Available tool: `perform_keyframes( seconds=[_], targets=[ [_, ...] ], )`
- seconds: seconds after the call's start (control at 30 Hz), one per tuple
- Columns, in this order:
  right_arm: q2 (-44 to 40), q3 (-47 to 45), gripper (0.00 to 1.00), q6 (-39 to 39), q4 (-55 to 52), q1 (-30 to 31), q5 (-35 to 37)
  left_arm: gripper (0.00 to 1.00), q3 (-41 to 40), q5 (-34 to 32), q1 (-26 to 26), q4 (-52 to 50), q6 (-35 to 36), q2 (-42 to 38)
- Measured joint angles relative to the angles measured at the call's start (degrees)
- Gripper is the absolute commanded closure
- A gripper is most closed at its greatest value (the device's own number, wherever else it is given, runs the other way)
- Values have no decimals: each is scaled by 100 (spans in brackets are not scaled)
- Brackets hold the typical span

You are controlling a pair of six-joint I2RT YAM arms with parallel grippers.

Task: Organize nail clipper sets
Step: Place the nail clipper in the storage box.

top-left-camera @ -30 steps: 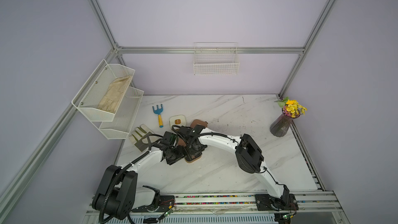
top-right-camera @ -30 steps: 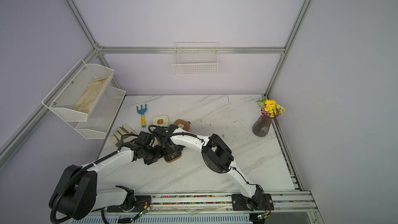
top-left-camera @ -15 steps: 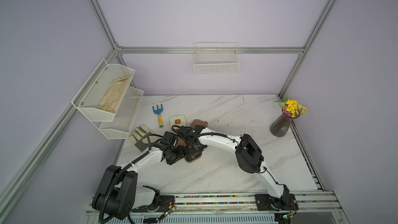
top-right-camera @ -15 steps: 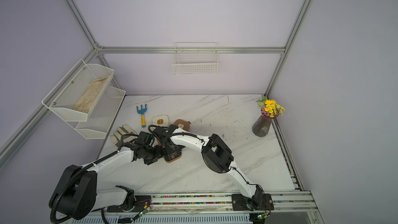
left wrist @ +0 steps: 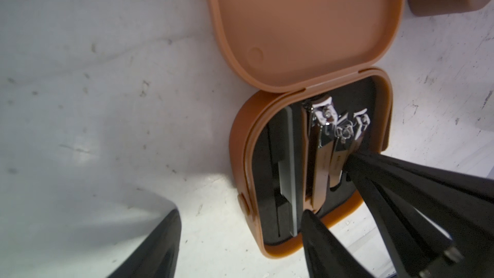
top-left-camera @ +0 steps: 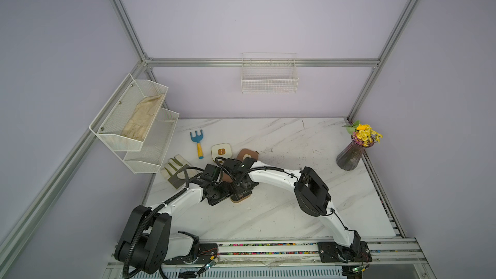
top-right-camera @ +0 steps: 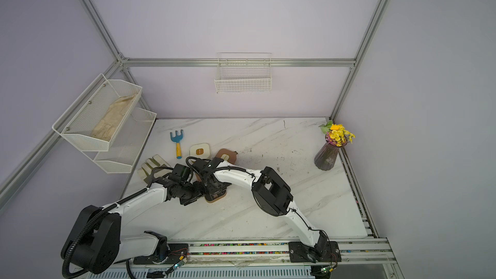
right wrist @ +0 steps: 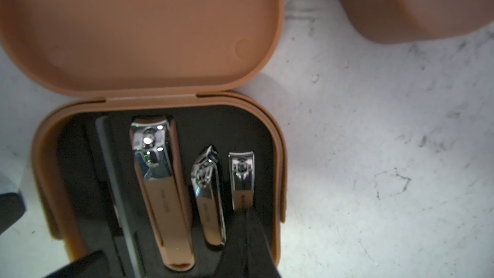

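A brown case [right wrist: 160, 102] lies open mid-table [top-left-camera: 241, 198], its lid laid flat. Its black lining holds three clippers: large [right wrist: 160, 183], middle [right wrist: 208, 199] and small [right wrist: 242, 180], next to a grey file [right wrist: 115, 177]. My right gripper [right wrist: 250, 211] is shut, its tips touching the small clipper's [left wrist: 361, 127] near end. My left gripper [left wrist: 240, 211] is open and straddles the case's side wall, with one fingertip [left wrist: 310, 217] inside the case by the large clipper. A cream case [top-left-camera: 221, 151] and a second brown case [top-left-camera: 247, 155] lie closed behind.
A blue-and-yellow toy rake [top-left-camera: 198, 143] and gloves [top-left-camera: 175, 169] lie at the left. A two-tier wire shelf [top-left-camera: 134, 124] hangs on the left wall and a wire basket [top-left-camera: 269, 79] on the back wall. A flower vase [top-left-camera: 351, 154] stands far right.
Neither arm nor any case has visibly shifted in the top views. The right gripper's jaws have closed the last bit.
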Motion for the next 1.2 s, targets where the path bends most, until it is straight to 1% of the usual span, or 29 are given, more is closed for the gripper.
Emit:
perform_keyframes(
  seconds=[0.33, 0.47, 0.83, 0.93, 1.0, 1.07, 1.2],
  targets=[
    [-4, 81, 94, -31, -42, 2, -52, 30, 0, 2, -4, 0, -42, -2],
    [-4, 260, 94, -61, -85, 4, -61, 30, 0, 17, 17, 4, -44, -2],
    [-4, 573, 85, -92, -354, 66, -55, 30, 2, 37, 79, 28, -42, 28],
    [-2, 584, 79, -90, -350, 74, -59, 30, 2, 35, 85, 26, -44, 26],
    [-2, 584, 75, -96, -348, 76, -59, 29, 2, 20, 90, 20, -55, 7],
    [-2, 588, 73, -103, -341, 81, -55, 25, 2, -55, 92, -9, -90, -33],
    [-2, 592, 73, -118, -306, 105, -46, 19, 2, -293, 109, -216, -177, -243]
  ],
)
